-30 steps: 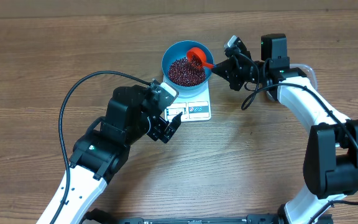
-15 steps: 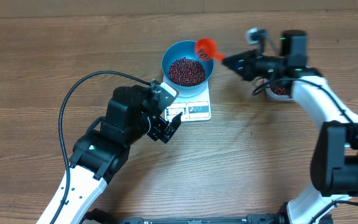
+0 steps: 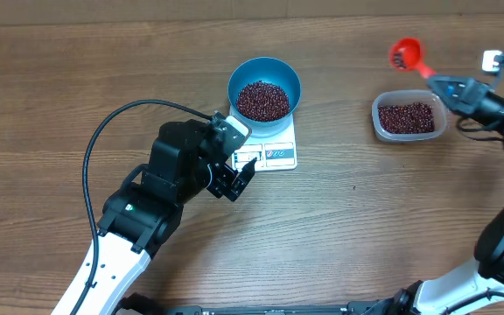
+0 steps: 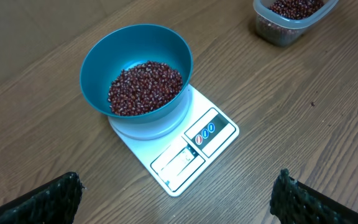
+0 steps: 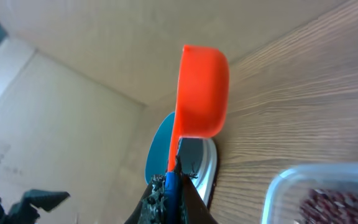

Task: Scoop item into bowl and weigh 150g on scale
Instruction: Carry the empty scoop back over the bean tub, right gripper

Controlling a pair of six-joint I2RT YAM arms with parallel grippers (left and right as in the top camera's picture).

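**Beans in the bowl, bowl on the scale, scoop off to the side**

Beans [image 3: 262, 100] first: we see a loose dark red-brown heap covering the bottom of the blue bowl [image 3: 264, 68], well below its rim. The bowl sits on the round platform at the far end of the white scale [image 3: 280, 155]. That leaves the scale's display window and label panel showing at the near end. We can't read the display from any view.

The left gripper [image 3: 237, 180] is high above the scale's near left corner, not touching it. Its fingers are spread wide with nothing between them. From the left wrist camera we only get the two dark fingertips [image 4: 48, 199] in the lower corners, with the scale and bowl framed in between.

Well to the right of the scale there's a clear plastic tub [image 3: 377, 116] with more of the same beans in it. The right gripper [image 3: 444, 85] is out past that tub, pinched tight on the handle of the red scoop [image 3: 404, 52]. The scoop hangs in the air on the tub's far side, well apart from the scale. In the right wrist view it's tipped on its side. From overhead we can see a few beans in it.
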